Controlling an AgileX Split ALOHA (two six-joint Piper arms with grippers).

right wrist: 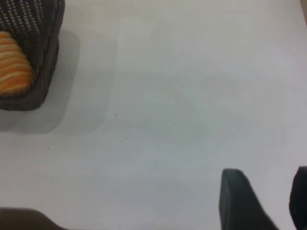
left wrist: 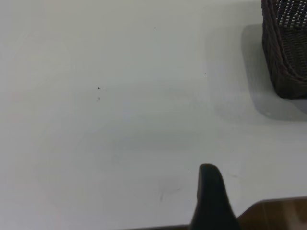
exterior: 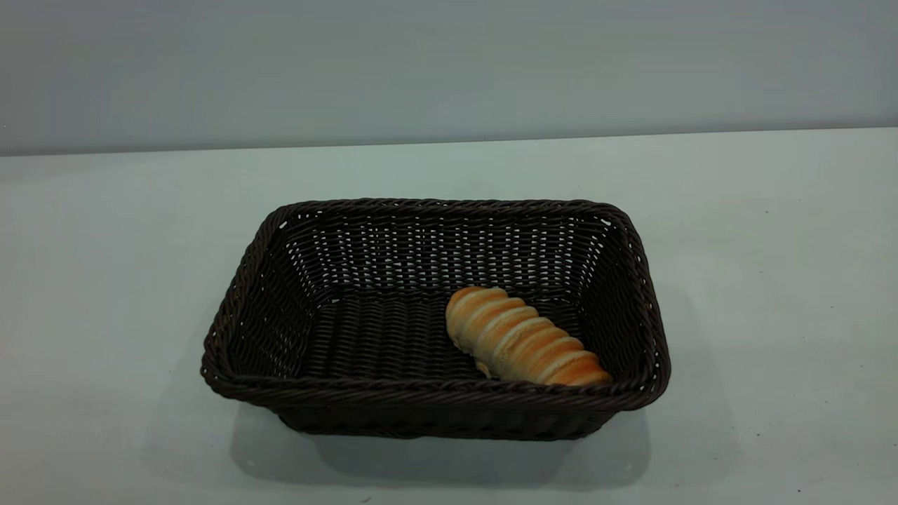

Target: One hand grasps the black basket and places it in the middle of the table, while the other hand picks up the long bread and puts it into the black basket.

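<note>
The black basket [exterior: 435,393] stands in the middle of the white table [exterior: 772,280]. The long bread [exterior: 523,345] lies inside it, on the floor at the near right corner, slanted. Neither gripper shows in the exterior view. In the left wrist view my left gripper [left wrist: 211,196] hangs above bare table near the table's edge, well apart from a corner of the basket [left wrist: 285,52]. In the right wrist view my right gripper [right wrist: 266,177] is open and empty over bare table, far from the basket [right wrist: 38,57] and the end of the bread [right wrist: 14,67].
A plain grey wall [exterior: 449,63] runs behind the table. A brown strip [left wrist: 278,213] shows beyond the table edge in the left wrist view. A few tiny dark specks [left wrist: 98,88] dot the tabletop.
</note>
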